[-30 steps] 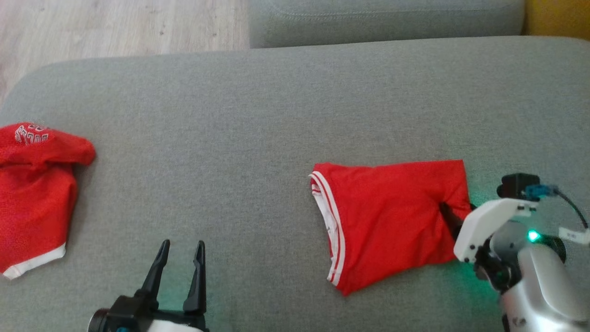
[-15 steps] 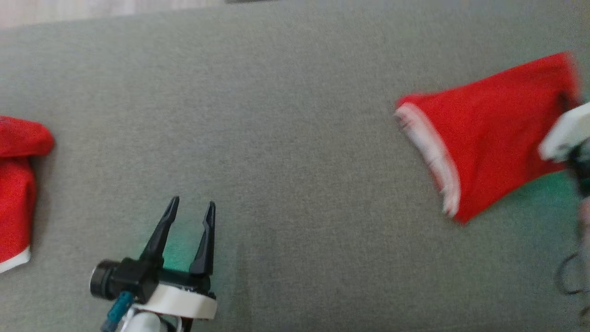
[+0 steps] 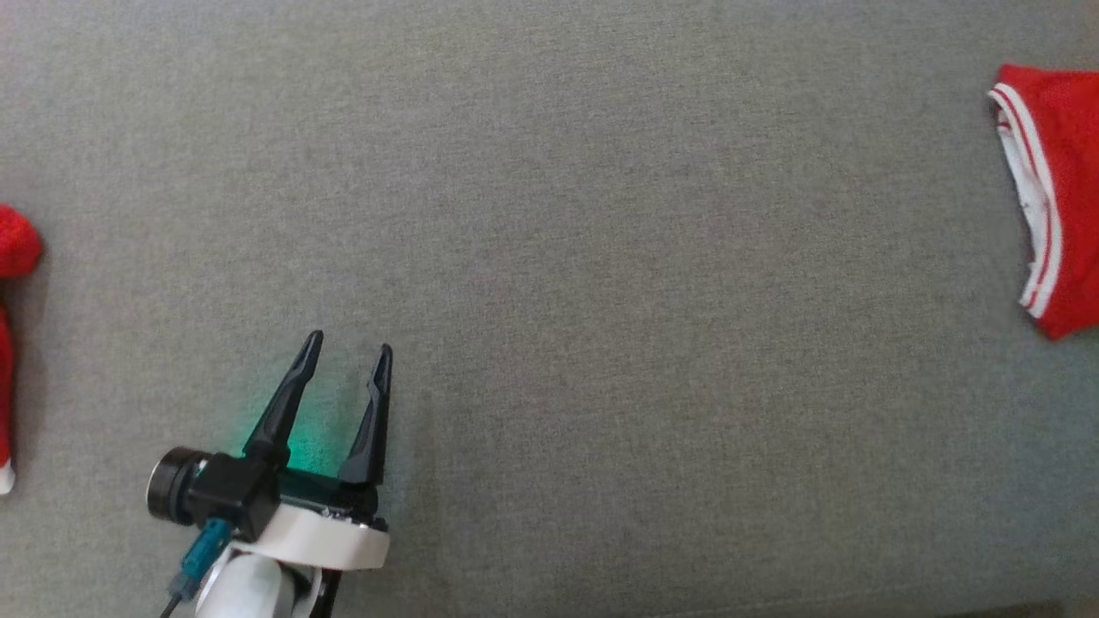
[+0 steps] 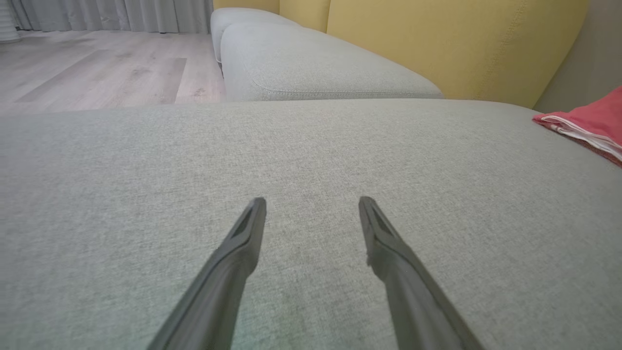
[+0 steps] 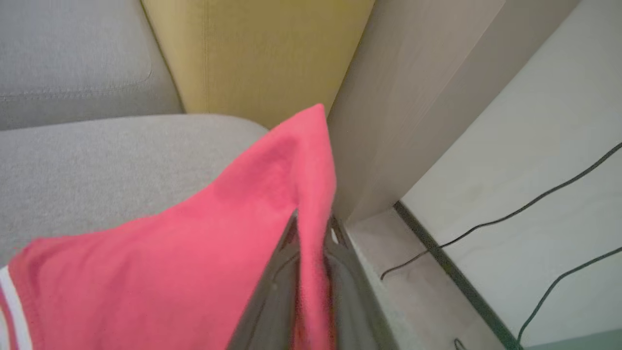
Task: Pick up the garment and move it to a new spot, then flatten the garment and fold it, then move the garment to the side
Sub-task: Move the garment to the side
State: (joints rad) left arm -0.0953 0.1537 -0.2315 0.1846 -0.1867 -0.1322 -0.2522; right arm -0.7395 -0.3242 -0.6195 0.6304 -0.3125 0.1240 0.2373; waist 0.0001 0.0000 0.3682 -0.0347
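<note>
Between the fingers of the right claw (image 5: 313, 221) a fold of the red garment (image 5: 194, 253) is pinched, the fingers closed tight on the cloth; from that grip the rest trails away to the claw's left and lies on the grey sofa cushion (image 5: 87, 175), its white-striped hem farthest from the claw; just beyond the fingertips the cushion ends, with a yellow backrest (image 5: 252, 53) ahead and thin cables (image 5: 510, 214) on a pale surface to the claw's right; the left claw (image 3: 350, 342) stands open and empty above bare cushion, the garment well off to its right, a second red garment (image 3: 13, 240) well off to its left. The cloth looks thin, light and limp; I judge it would sag and come unfolded if lifted by one point, and its layers may slide on each other; a hold through all layers near a corner or folded edge, carried low over the cushion, should suit it best.
</note>
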